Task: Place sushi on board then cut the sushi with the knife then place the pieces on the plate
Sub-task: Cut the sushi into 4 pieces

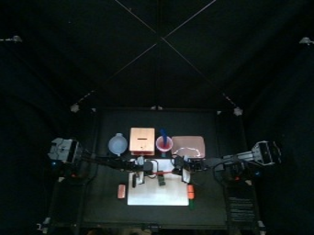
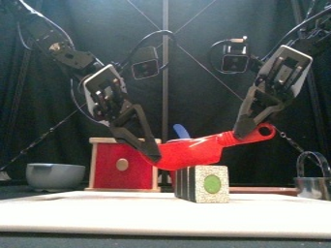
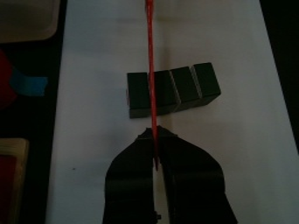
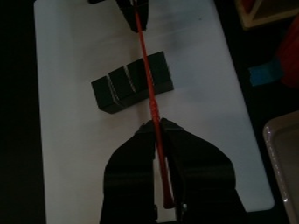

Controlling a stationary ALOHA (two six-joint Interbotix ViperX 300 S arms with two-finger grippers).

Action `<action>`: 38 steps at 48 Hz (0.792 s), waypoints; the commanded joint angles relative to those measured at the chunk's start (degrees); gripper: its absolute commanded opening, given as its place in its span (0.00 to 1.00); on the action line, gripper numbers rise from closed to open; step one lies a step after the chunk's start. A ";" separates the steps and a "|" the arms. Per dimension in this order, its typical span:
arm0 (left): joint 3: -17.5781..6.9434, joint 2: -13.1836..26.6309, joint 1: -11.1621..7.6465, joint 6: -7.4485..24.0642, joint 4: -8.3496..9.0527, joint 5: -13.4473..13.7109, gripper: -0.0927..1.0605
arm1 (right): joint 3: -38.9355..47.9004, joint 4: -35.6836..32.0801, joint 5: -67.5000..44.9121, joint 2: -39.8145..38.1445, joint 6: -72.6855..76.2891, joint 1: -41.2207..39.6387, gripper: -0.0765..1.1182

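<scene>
While the left gripper and right gripper each clamp tight on one end of the red knife, it spans the sushi roll from above. The roll rests on the white board, blocks together; blade contact cannot be confirmed.

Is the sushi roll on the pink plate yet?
No, the sushi roll lies on the white cutting board, beneath the red knife.

Black left arm descends from the upper left, forearm slanting inward; the left gripper, two black jaws, sits low near centre, jaws pinched on one end of a flat red toy knife. Black right arm mirrors it from the upper right. The right gripper sits slightly higher, jaws clamped on the knife's other end.
</scene>
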 commanded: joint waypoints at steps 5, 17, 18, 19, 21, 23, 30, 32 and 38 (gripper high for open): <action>-0.88 -0.09 0.00 0.00 0.00 -0.18 0.36 | -0.26 0.09 0.09 0.35 0.18 -0.70 0.36; -0.79 0.97 0.00 0.00 -0.09 -0.18 0.36 | -0.35 0.44 0.09 2.99 0.18 -0.70 0.36; -0.88 1.14 0.00 0.00 -0.09 -0.18 0.36 | -0.35 0.44 0.09 3.25 0.18 -0.70 0.36; -0.88 1.23 0.00 0.00 0.00 -0.18 0.36 | -0.44 0.44 0.09 3.69 0.18 -0.70 0.36; -0.97 1.49 0.00 0.00 0.00 -0.09 0.36 | -0.44 0.53 0.09 4.31 0.18 -0.62 0.36; -1.14 1.85 0.00 0.00 0.00 -0.09 0.36 | -0.44 0.62 0.09 4.92 0.18 -0.62 0.36; -1.49 3.08 0.09 0.18 0.09 0.09 0.36 | -0.88 0.97 0.00 7.03 0.18 -0.35 0.36; -1.67 3.60 0.09 0.18 0.09 0.18 0.36 | -0.97 1.05 0.00 7.65 0.18 -0.35 0.36; -2.02 4.22 0.18 0.18 0.18 0.18 0.36 | -1.32 1.23 0.00 9.23 0.18 -0.35 0.36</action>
